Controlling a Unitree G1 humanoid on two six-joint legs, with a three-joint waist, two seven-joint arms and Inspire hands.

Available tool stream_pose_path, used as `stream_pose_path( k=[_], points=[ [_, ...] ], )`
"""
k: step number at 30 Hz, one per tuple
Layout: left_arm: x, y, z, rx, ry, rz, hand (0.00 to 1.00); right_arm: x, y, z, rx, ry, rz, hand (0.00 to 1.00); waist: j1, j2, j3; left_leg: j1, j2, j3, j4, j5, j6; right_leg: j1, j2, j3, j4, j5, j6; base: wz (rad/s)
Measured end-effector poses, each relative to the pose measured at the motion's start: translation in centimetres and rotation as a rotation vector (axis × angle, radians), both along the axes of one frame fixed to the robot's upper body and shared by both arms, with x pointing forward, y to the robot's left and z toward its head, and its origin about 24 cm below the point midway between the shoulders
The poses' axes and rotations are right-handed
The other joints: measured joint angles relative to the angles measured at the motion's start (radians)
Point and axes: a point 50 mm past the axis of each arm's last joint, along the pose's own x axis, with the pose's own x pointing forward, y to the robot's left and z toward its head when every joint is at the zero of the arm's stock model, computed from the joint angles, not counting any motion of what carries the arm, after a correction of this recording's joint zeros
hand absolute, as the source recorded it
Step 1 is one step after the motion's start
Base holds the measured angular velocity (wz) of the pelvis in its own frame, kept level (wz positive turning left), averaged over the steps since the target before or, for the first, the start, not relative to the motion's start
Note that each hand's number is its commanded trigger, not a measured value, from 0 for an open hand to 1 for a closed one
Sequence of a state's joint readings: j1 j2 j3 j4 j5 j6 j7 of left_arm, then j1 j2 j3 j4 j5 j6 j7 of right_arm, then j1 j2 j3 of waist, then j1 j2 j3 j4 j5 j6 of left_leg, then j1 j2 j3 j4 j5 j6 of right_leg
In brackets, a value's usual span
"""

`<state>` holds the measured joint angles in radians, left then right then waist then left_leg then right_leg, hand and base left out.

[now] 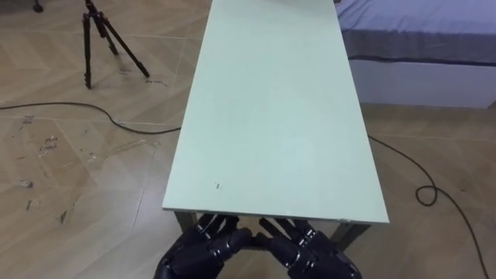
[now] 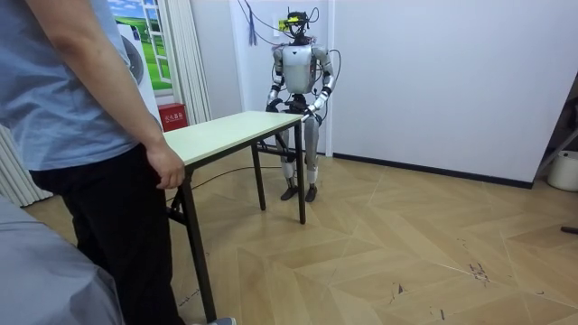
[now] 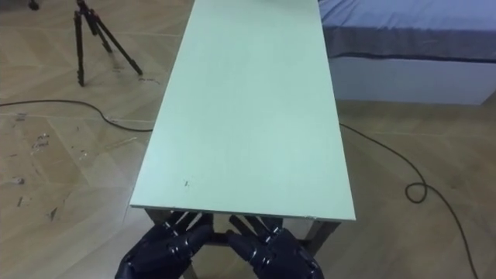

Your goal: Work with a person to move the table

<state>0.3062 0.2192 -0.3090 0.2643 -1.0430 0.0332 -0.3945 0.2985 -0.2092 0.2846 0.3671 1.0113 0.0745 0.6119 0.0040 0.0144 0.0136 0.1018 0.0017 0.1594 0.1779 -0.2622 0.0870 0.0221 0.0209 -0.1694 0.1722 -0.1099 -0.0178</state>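
A long table with a pale green top (image 1: pixel 271 116) on dark metal legs stretches away from me. Both my hands sit just below its near short edge, the left hand (image 1: pixel 198 248) and the right hand (image 1: pixel 314 252) side by side, palms down. Their fingers reach straight forward under the tabletop, so the tips are hidden. In the room view I stand upright at one end of the table (image 2: pixel 226 131), near the white wall. A person (image 2: pixel 90 135) stands at the opposite end with a hand (image 2: pixel 167 171) on that edge.
A black tripod (image 1: pixel 105 39) stands on the wooden floor to the far left of the table. A bed (image 1: pixel 418 46) lies close along its far right side. Dark cables (image 1: pixel 101 116) cross the floor on both sides. A white bin (image 2: pixel 564 170) stands by the wall.
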Motion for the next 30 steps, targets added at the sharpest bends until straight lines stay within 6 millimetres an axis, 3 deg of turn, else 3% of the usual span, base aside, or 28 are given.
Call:
stream_pose_path(
  k=[7,23,30],
  points=[
    [1.1,0.4,0.4,-0.08,0.034,0.084,0.0,0.4,0.1,0.0,0.043,0.04,-0.047,0.0,0.001,-0.003,0.0018,0.002,0.0,0.002,-0.004,0.0,0.0,-0.001,0.0,-0.001,0.001,0.0,0.0,0.0],
    [1.2,-0.1,-0.8,-0.172,0.156,0.196,0.0,1.5,0.4,0.1,0.2,0.156,-0.253,0.0,0.004,0.004,0.0052,0.029,0.0,0.018,-0.003,0.0,0.0,0.015,0.003,0.017,-0.002,0.0,0.0,-0.02],
    [1.1,0.3,-1.1,-0.183,0.2,0.228,0.0,1.9,-0.3,0.2,0.255,0.189,-0.353,0.0,0.003,0.012,0.002,0.033,0.0,0.025,-0.011,0.0,0.0,0.018,0.004,0.026,-0.001,0.0,0.0,-0.04]
  ],
)
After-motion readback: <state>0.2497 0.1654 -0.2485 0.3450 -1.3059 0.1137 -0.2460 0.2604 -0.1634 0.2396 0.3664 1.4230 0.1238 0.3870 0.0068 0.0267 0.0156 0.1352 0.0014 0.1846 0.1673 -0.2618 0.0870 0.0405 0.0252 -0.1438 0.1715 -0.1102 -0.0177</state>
